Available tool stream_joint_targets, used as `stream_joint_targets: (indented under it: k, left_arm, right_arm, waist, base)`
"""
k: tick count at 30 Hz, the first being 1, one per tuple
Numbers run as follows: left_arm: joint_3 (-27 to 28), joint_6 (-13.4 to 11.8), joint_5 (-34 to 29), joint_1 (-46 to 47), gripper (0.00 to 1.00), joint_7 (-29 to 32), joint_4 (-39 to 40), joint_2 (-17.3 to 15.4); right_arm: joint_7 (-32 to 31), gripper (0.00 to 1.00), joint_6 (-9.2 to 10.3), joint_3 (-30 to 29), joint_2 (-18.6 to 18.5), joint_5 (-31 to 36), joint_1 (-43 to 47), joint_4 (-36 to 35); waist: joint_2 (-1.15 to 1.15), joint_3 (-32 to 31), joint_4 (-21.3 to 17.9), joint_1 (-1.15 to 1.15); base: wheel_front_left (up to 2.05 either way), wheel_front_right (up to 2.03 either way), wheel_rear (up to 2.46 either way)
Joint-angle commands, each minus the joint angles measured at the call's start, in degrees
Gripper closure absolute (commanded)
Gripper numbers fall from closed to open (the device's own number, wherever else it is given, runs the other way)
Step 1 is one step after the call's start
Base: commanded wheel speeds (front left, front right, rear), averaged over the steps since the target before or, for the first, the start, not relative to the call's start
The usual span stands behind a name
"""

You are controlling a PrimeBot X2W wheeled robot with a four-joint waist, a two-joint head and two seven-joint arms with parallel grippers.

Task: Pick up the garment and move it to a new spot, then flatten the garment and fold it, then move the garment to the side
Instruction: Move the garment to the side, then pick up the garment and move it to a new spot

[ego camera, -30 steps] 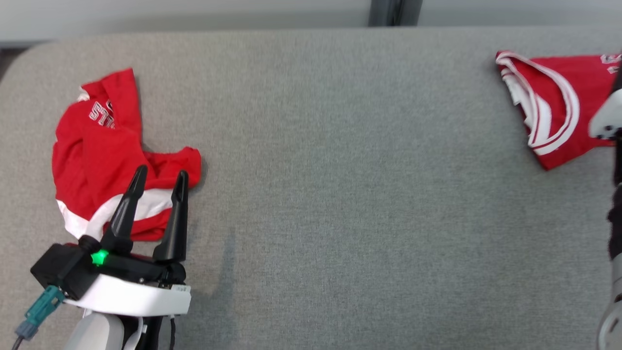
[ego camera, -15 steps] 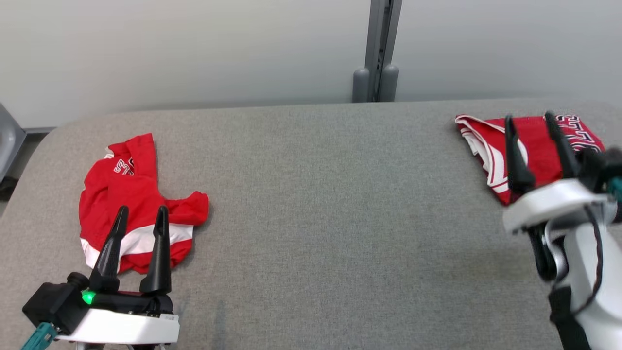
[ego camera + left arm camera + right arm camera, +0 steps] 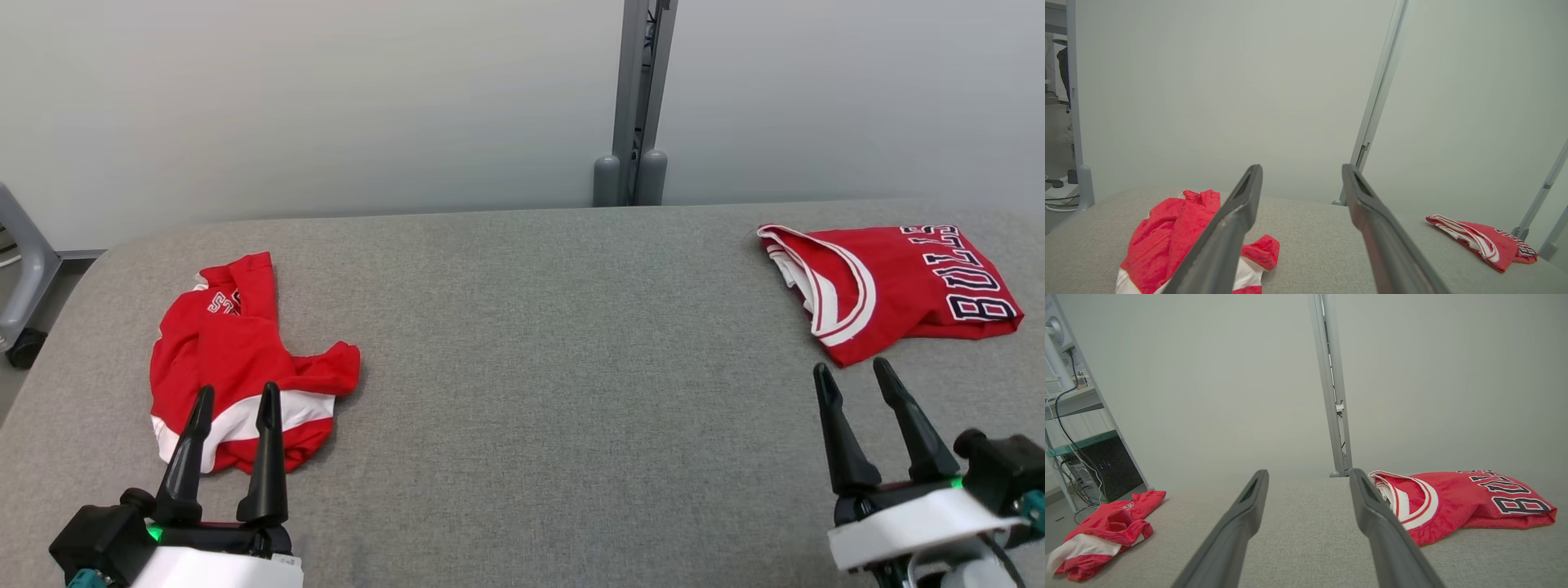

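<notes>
Grey fabric surface (image 3: 522, 343), perhaps a padded table, crumpled red garment (image 3: 237, 351) left, folded red jersey (image 3: 898, 282) right

Red-and-white garments (image 3: 245, 359) on grey table (image 3: 555, 343).

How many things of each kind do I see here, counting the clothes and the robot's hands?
Red garments: 2, crumpled garment and folded jersey
Robot hands: 2, left hand and right hand, both open
Total: 4
</notes>
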State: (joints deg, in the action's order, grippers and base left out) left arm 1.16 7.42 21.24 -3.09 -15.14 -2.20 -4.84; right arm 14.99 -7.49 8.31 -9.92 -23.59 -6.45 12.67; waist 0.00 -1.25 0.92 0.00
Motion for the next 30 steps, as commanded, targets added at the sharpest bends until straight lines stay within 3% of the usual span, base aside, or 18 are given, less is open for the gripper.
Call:
stream_joint_targets:
  k: [1,9,30]
  left_arm:
    - [0.3,0.13,-0.24,-0.34,0.0,-0.01,-0.28,0.0]
    - [0.14,0.13,-0.1,-0.93,0.0,-0.01,-0.99,0.87]
    - [-0.58,0.13,-0.7,0.02,0.0,0.0,-2.28,0.8]
  right_arm:
    - [0.29,0.0,-0.01,-0.5,-0.01,0.75,1.58,-1.24]
    - [0.29,0.0,-0.01,-2.41,2.62,4.97,6.95,-4.0]
    - [0.3,0.0,-0.01,-1.87,3.69,6.23,6.13,-5.18]
  waist:
    - [0.0,-0.17,0.31,0.0]
    - [0.0,-0.09,0.77,0.0]
    - [0.0,-0.13,2.36,0.0]
  base:
    - [0.0,0.0,0.0]
    - [0.0,0.0,0.0]
    - [0.0,0.0,0.0]
